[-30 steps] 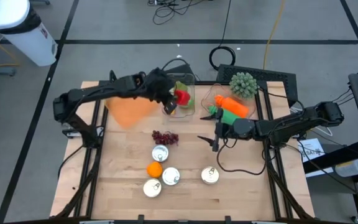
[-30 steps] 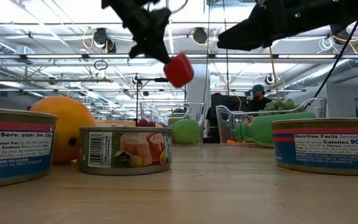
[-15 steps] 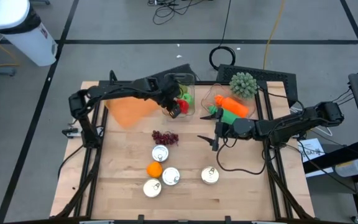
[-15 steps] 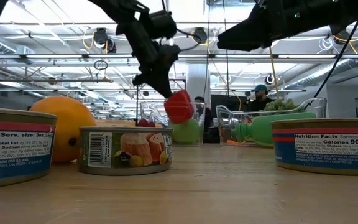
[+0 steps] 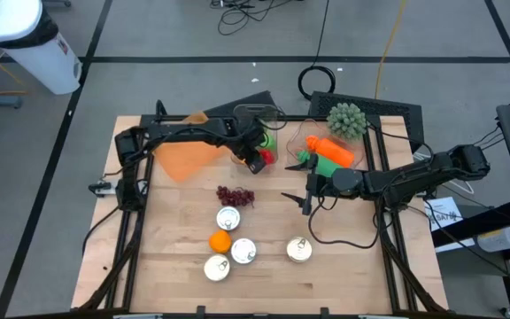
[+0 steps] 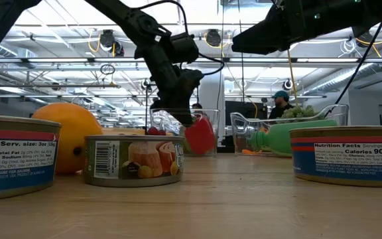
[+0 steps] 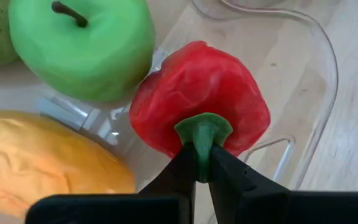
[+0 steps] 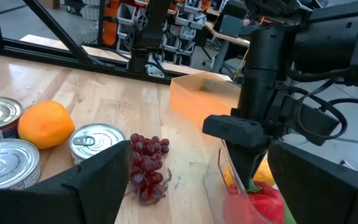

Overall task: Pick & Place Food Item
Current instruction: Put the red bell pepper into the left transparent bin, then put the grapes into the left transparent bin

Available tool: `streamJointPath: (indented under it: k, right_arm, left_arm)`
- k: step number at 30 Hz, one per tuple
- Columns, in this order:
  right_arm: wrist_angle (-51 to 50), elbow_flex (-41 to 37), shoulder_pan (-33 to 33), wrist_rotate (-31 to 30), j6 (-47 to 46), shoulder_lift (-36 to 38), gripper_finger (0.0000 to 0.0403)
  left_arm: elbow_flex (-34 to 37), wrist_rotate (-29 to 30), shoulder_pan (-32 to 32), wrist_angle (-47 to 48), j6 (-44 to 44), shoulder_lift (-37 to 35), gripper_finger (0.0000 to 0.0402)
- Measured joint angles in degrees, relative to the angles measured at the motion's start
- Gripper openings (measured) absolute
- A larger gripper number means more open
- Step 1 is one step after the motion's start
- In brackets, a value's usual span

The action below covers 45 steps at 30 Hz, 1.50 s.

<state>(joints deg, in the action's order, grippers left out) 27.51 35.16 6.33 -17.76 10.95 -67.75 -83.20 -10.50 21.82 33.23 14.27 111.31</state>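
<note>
A red pepper [image 7: 197, 99] with a green stem hangs low at the near end of a clear container [image 5: 257, 120], beside a green apple [image 7: 82, 43] and a yellow fruit [image 7: 42, 162]. My left gripper [image 5: 254, 159] is shut on the pepper; whether the pepper rests on the container's floor, I cannot tell. My right gripper [image 5: 306, 200] stands open and level above the table's middle right, touching nothing. My left gripper pinches the pepper's green stem [image 7: 202, 129] between its two fingertips [image 7: 180, 168]. The fingers slant down from the table's left side. The pepper [image 6: 199, 136] hangs below them, stem toward the gripper, close to table height.
An orange tray [image 5: 184, 158] lies left of the container. Grapes [image 5: 235, 195], an orange [image 5: 220, 240] and several cans [image 5: 243, 251] sit on the near half. A second clear container [image 5: 330, 151] of bottles and a green spiky ball [image 5: 346, 120] stand at the far right.
My left gripper has sunk and tipped further down, shifting slightly toward the table's near edge. It has carried the red pepper from well above the clear container down to its near end. The hold on the stem has stayed shut.
</note>
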Motion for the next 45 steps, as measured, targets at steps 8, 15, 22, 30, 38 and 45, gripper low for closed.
streamJointPath:
  k: [8,15,22,30,38,45]
  right_arm:
    - [0.0,0.0,0.0,0.02,-0.01,0.0,0.0357]
    - [-0.32,0.0,0.0,-0.02,-0.01,0.0,0.0357]
    - [-1.2,-0.05,0.0,-0.07,-0.01,0.0,0.0357]
    - [-3.22,-0.07,0.77,-0.17,-1.89,0.56,0.0357]
    - [-11.28,-0.06,3.37,-0.04,-7.19,2.47,0.0357]
    - [-12.7,-0.06,5.96,-0.04,-7.55,2.78,0.0357]
  left_arm:
    - [0.0,-0.02,-0.04,-0.83,1.13,-0.24,0.01]
    - [0.0,-0.08,-0.05,-2.75,0.51,-0.51,0.0178]
    - [0.04,-0.09,0.07,-3.1,-1.32,-4.39,0.022]
    - [0.58,2.22,-1.47,5.68,-2.52,-16.5,0.0227]
    - [9.3,3.06,-12.23,10.85,-1.49,-20.65,0.0228]
    - [19.19,11.95,-19.58,0.58,-0.57,-20.59,0.0227]
